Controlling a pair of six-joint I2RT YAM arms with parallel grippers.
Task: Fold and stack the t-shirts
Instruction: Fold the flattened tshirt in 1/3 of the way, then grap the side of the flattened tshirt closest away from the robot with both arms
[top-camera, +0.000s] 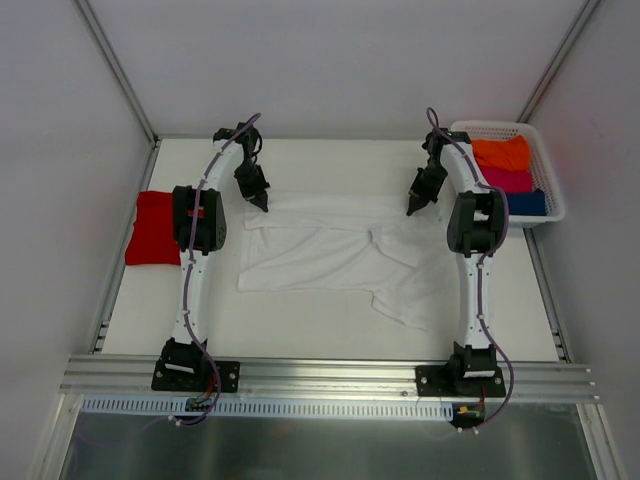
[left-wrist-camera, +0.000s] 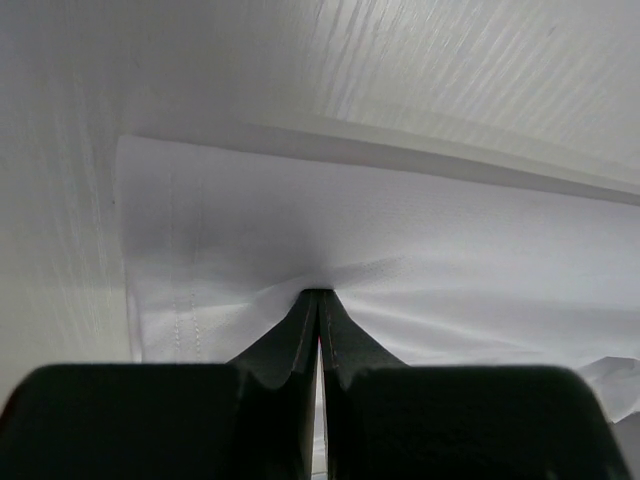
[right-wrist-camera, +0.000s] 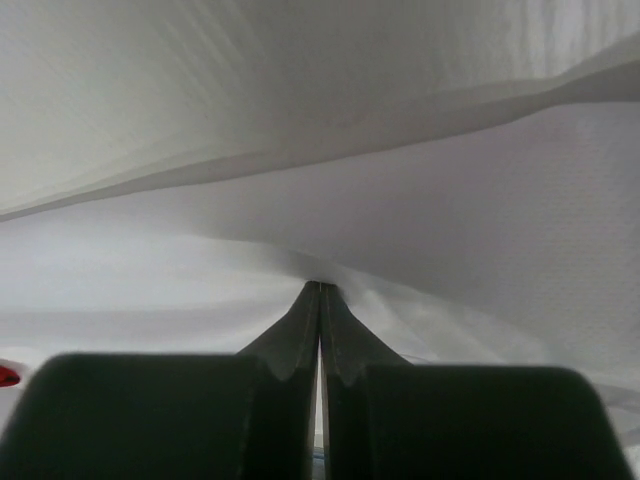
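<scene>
The white t-shirt (top-camera: 330, 255) lies spread and partly folded on the middle of the table. My left gripper (top-camera: 264, 207) is shut on its far left edge; in the left wrist view the cloth (left-wrist-camera: 400, 260) puckers at the closed tips (left-wrist-camera: 318, 294). My right gripper (top-camera: 410, 211) is shut on its far right edge; the right wrist view shows cloth (right-wrist-camera: 450, 230) pinched at the tips (right-wrist-camera: 320, 286). The red t-shirt (top-camera: 153, 228) lies folded at the table's left edge, beside the left arm.
A white basket (top-camera: 545, 160) at the back right holds folded orange (top-camera: 502, 153), pink (top-camera: 508, 179) and blue (top-camera: 527, 203) cloths. White walls enclose the table on three sides. A metal rail (top-camera: 330, 375) carries both arm bases at the near edge.
</scene>
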